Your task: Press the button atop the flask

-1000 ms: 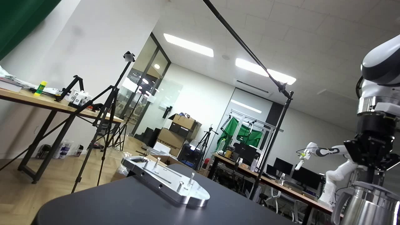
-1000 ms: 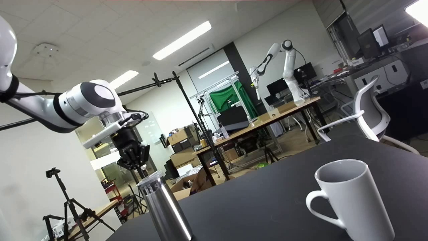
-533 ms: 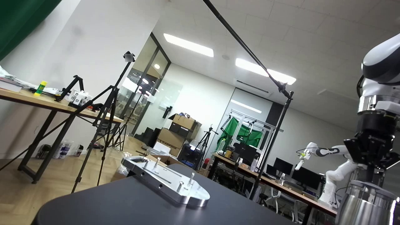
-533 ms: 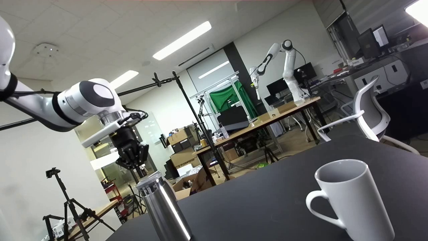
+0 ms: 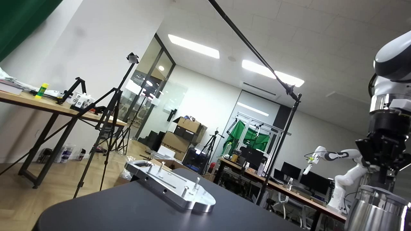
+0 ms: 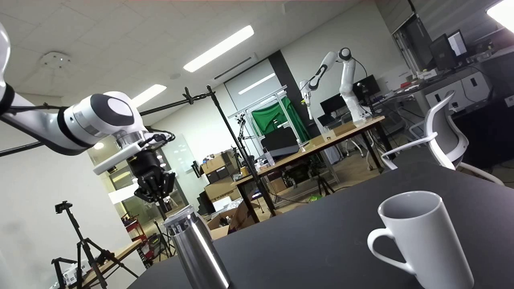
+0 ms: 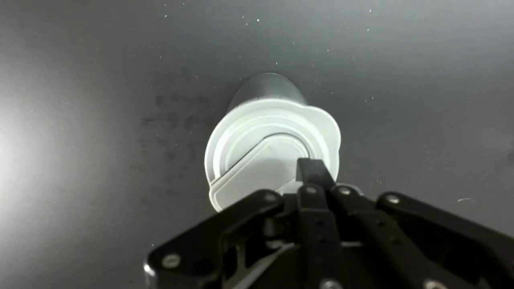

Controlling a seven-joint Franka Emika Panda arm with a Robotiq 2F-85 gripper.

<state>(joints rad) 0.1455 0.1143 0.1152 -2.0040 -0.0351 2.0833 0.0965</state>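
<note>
The steel flask (image 5: 375, 215) stands at the right edge of an exterior view and at lower centre left in an exterior view (image 6: 200, 257). In the wrist view its pale lid (image 7: 277, 114) carries a long, flat grey button (image 7: 261, 172), partly hidden behind my fingers. My gripper (image 7: 315, 164) points down over the lid with its fingers together and nothing between them. In the exterior views my gripper (image 5: 382, 180) is just above the lid, and its tips (image 6: 162, 208) show beside the lid's far edge. I cannot tell whether they touch it.
A white mug (image 6: 425, 241) stands on the dark table (image 6: 305, 249), right of the flask. A metal plate with upright pins (image 5: 173, 183) lies on the table (image 5: 128, 208). A thin black pole (image 5: 279, 150) rises behind the table. A second robot arm (image 6: 349, 84) stands on a bench farther back.
Between one second and half a second ago the flask turned, and its handle swung out of sight in an exterior view. Since then my gripper has shifted slightly up and away from the lid, still closed.
</note>
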